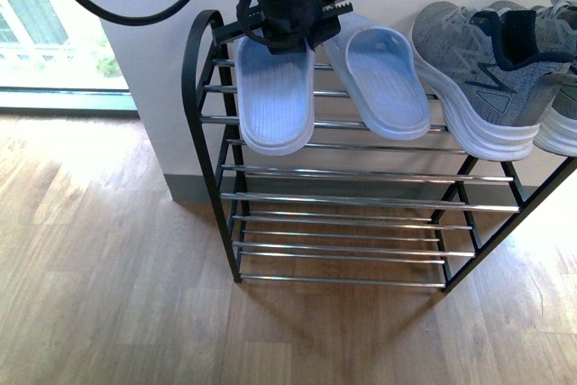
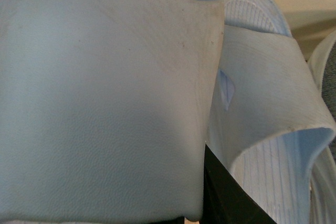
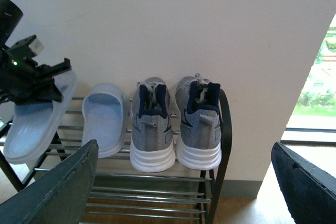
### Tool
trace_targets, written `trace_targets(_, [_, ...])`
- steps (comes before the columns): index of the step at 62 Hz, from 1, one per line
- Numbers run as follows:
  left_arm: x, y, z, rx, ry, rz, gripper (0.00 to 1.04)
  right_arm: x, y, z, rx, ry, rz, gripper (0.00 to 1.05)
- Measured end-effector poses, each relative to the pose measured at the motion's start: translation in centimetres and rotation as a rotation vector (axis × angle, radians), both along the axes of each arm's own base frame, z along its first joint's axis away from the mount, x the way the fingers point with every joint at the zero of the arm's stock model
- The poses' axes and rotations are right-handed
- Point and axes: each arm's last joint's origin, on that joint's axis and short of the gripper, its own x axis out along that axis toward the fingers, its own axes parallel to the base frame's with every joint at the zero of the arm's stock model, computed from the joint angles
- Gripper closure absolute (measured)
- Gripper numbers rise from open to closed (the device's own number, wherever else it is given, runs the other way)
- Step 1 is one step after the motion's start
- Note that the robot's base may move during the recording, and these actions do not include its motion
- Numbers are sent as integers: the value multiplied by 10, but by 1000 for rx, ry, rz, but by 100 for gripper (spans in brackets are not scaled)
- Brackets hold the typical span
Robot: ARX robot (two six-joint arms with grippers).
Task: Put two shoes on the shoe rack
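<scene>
While the wooden floor (image 1: 108,268) fills the near part of the front view, the shoe rack (image 1: 203,114) stands beyond it against a pale wall (image 1: 144,60), its silver rods running from 9 to 3 o'clock and stepping upward tier by tier.

Items on the top tier, as seen from the front:
- Left slide (image 1: 275,101): at 11 o'clock, long axis running 12 to 6, heel end overhanging the front rods toward the viewer, lying tilted.
- Right slide (image 1: 383,78): at 12 o'clock, just beside the first, long axis slightly angled toward 5 o'clock.
- Sneakers (image 1: 487,78): at 2 o'clock, side by side, heels toward the viewer, toes toward the wall, partly cut off by the frame edge.

The left gripper (image 1: 290,35) sits over the strap end of the left slide and hides that part from the front. The right wrist view shows it in contact with the slide (image 3: 31,124), but whether the fingers clamp it cannot be told. The left wrist view is filled by pale slide strap (image 2: 105,103) at very close range, with the second slide (image 2: 273,124) beside it.

The right gripper (image 3: 184,192) hangs well back from the rack, fingers (image 3: 58,192) spread wide apart and empty, facing the sneaker pair (image 3: 176,121).

A window (image 1: 36,15) with greenery outside lies at 10 o'clock in the front view. A grey skirting (image 1: 185,188) runs along the wall base.
</scene>
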Motion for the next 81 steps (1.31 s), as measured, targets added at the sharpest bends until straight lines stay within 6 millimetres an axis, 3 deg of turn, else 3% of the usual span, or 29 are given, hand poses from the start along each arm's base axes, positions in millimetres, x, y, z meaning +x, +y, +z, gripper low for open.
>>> trace_targets(13, [7, -2, -8, 4, 22, 3, 102, 0, 0, 0, 0, 0, 0, 9])
trace_targets(28, [6, -3, -1, -26, 1, -10, 48, 0, 0, 0, 0, 0, 0, 9])
trace_targets(36, [-11, 4, 30, -47, 21, -3, 18, 0, 0, 0, 0, 0, 0, 9])
trace_targets(40, [-20, 9, 46, -32, 16, 18, 8, 0, 0, 0, 0, 0, 0, 9])
trace_targets(52, [-47, 39, 85, 66, -69, 110, 9, 0, 0, 0, 0, 0, 0, 9])
trace_targets(60, [-81, 98, 123, 271, -264, 263, 9, 0, 0, 0, 0, 0, 0, 9])
trace_targets(64, [-99, 125, 132, 377, -326, 333, 9, 0, 0, 0, 0, 0, 0, 9])
trace_targets(71, [-130, 158, 141, 472, -368, 412, 9, 0, 0, 0, 0, 0, 0, 9])
trace_targets(81, [-191, 199, 156, 567, -459, 520, 9, 0, 0, 0, 0, 0, 0, 9])
